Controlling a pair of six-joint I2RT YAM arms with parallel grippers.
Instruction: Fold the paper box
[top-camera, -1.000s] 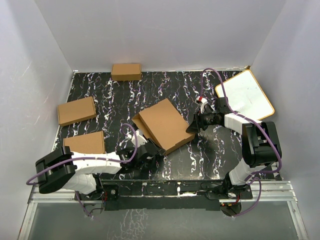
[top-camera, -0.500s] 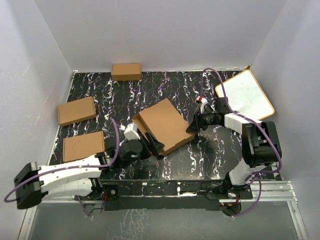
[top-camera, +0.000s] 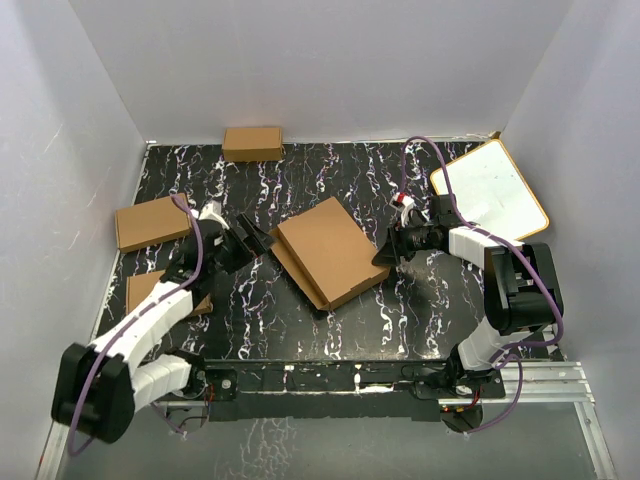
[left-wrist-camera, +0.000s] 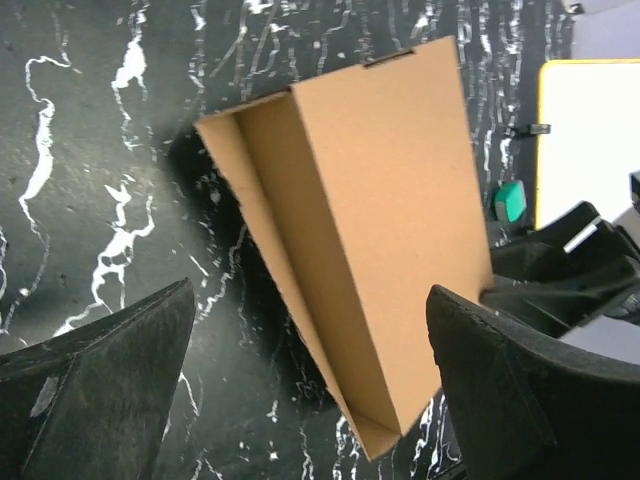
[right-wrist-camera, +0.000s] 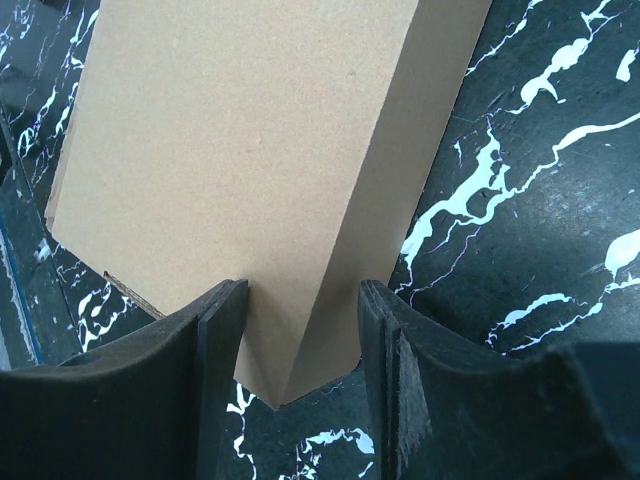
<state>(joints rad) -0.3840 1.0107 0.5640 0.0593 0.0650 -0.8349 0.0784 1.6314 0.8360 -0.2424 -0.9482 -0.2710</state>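
Mid-table, on the black marbled table (top-camera: 250, 190): the paper box (top-camera: 335, 250) lies askew, one corner pointing toward the arm bases, well apart from the three small cardboard boxes (top-camera: 153, 221) at left and rear and from the white board (top-camera: 490, 190) at rear right.

Right gripper (top-camera: 385, 256): clamped on the box's right-hand corner, one finger on each side of the cardboard, as the wrist view shows; left gripper (top-camera: 258, 240): jaws wide apart, holding nothing, aimed at the box's open left side and not touching it.

Risks, as judged:
- the hold is on one corner only; a push from the left would likely pivot the box about that pinch, or drag the corner out of the fingers;
- the top panel is not tucked home; pressed off-centre it may spring up, or crease away from its score line;
- the left forearm passes close over the two nearest small boxes; a low swing could knock them.

Look of the box: plain brown corrugated card, nearly boxed up, shallow and rectangular; broad flat top panel, clean, no creases seen; along the left long side the panel stands off the tray, showing an inner wall and a shadowed gap; the near end is closed; small slit at the far edge of the top.
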